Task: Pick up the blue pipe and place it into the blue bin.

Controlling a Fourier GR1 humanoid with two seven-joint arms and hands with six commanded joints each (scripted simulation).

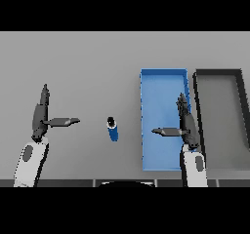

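A short blue pipe (113, 129) with a dark open end lies on the grey table, just left of the blue bin (161, 87). My right hand (186, 122) hovers over the bin's right side, fingers straight and thumb pointing left, holding nothing. My left hand (40, 115) is at the left of the table, open as well, its thumb pointing right toward the pipe. Neither hand touches the pipe.
A dark-rimmed grey bin (218, 73) stands directly right of the blue bin, near the table's right edge. Bare table stretches between my left hand and the pipe and across the far side.
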